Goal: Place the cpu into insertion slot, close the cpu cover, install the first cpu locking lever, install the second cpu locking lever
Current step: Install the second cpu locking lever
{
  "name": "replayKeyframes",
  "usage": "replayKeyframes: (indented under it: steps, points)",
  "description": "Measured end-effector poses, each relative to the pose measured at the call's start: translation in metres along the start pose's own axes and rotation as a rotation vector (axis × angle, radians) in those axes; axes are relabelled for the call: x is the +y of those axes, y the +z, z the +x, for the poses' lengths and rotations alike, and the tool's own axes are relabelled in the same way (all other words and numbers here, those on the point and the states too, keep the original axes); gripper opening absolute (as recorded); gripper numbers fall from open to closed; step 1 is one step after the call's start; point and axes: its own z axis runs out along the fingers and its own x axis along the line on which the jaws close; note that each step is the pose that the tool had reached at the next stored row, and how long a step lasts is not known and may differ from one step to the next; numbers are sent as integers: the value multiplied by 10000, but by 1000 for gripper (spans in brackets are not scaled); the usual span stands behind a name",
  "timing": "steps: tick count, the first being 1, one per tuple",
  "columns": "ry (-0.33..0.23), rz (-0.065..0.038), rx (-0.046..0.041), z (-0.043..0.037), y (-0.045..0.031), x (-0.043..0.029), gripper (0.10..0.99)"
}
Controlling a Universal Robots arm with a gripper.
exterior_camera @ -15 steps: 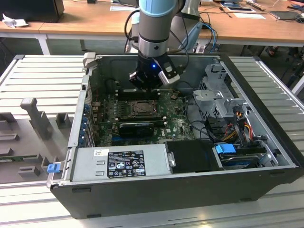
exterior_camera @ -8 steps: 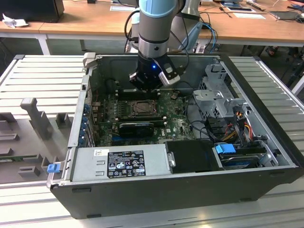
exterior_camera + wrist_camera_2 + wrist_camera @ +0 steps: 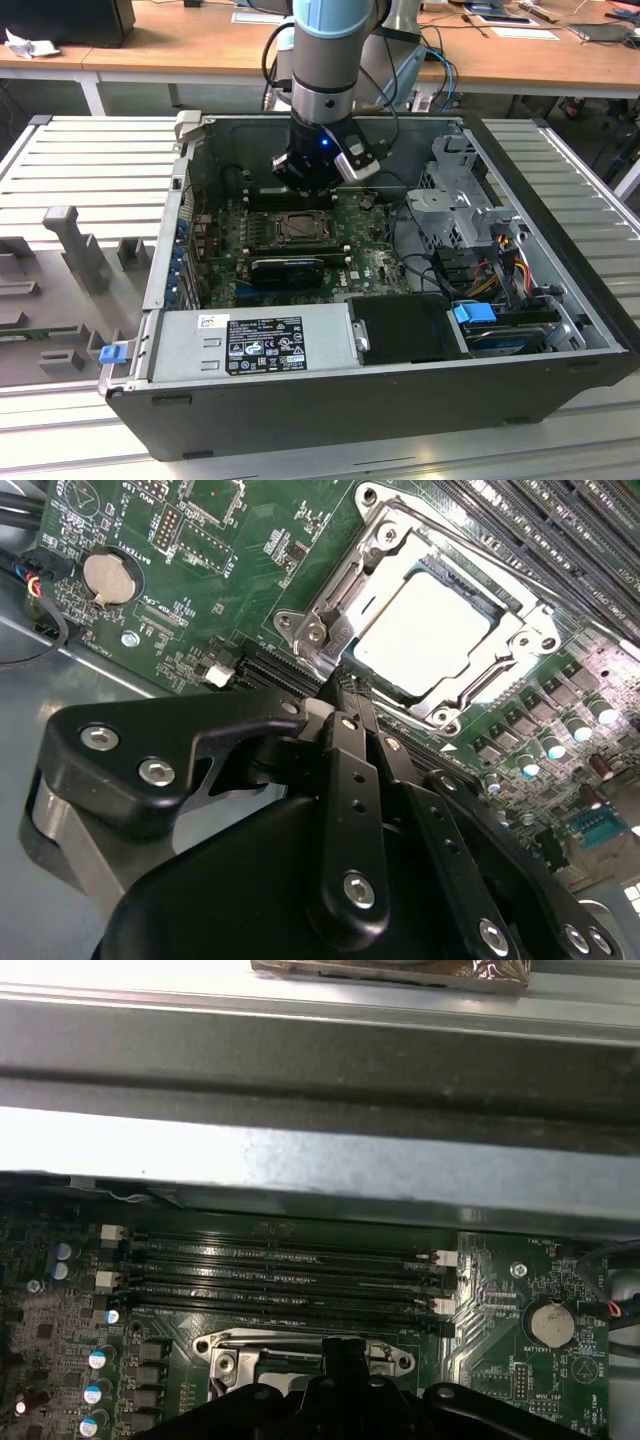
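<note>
- Wooden desks stand behind a grey ribbed bench, and an open computer case (image 3: 560,330) lies on its side on it so the arm can reach in from above.
- Green board (image 3: 375,265) lies flat on the case floor. It is bumpy with small parts, and long black slots (image 3: 280,1270) run along its far edge.
- Slot (image 3: 425,630), near the middle of the board, is a square socket with a shiny metal rim.
- Cpu (image 3: 420,630) already sits in the slot. Its top is flat, pale and smooth.
- Cover (image 3: 330,610) is a thin silver frame with a square hole. It seems to lie down around the cpu, so the chip shows through the hole.
- Gripper (image 3: 345,685) hangs low, just above the slot's edge. Its black fingers (image 3: 350,780) look pressed together at the tips, with nothing between them.
- I judge the narrow tip is kept thin like that so it can push small metal parts beside the slot.
- Round silver battery (image 3: 108,576) sits near a board corner, well apart from the slot.
</note>
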Motion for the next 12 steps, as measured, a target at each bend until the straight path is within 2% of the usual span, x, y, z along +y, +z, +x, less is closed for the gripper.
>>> replayKeyframes:
  steps: [12]
  points:
    - [1,-1,-1,6,-10,-90,106]
